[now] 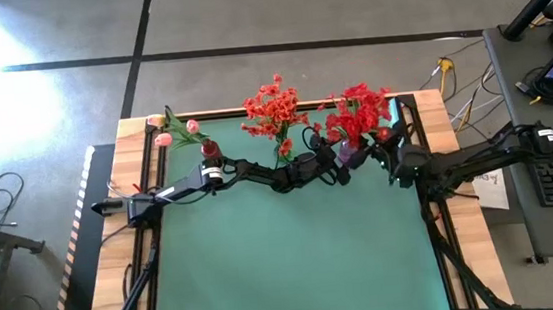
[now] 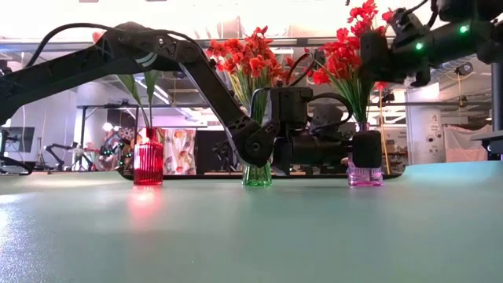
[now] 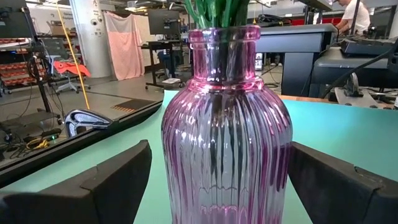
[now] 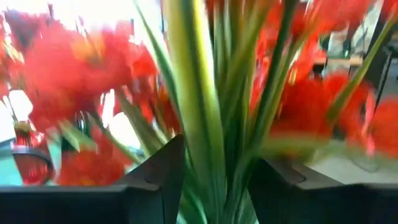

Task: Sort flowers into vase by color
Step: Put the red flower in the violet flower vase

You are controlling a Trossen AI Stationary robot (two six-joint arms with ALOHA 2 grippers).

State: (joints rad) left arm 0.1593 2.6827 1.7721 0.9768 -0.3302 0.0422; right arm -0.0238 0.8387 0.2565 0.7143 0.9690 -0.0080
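Note:
Three glass vases stand in a row at the table's far edge. The red vase holds pink buds, the green vase orange-red flowers, and the purple vase deep red flowers. My left gripper lies level just above the table and is open, with one finger on each side of the purple vase's belly. My right gripper is level, higher up among the deep red flowers. It is open, and their green stems stand in its gap. My left gripper reaches level from the table's left toward the purple vase, which stands upright on the table. A strip of table shows between one finger and the glass. Whether the other finger touches the glass, I cannot tell. My right gripper has the deep red flowers' stems between its fingers. The wrist view is blurred, so I cannot tell whether a finger touches them.
The two arms meet at the purple vase, with my left arm passing in front of the green vase. The green mat lies bare toward the near edge. A black rail runs along the table's far edge behind the vases.

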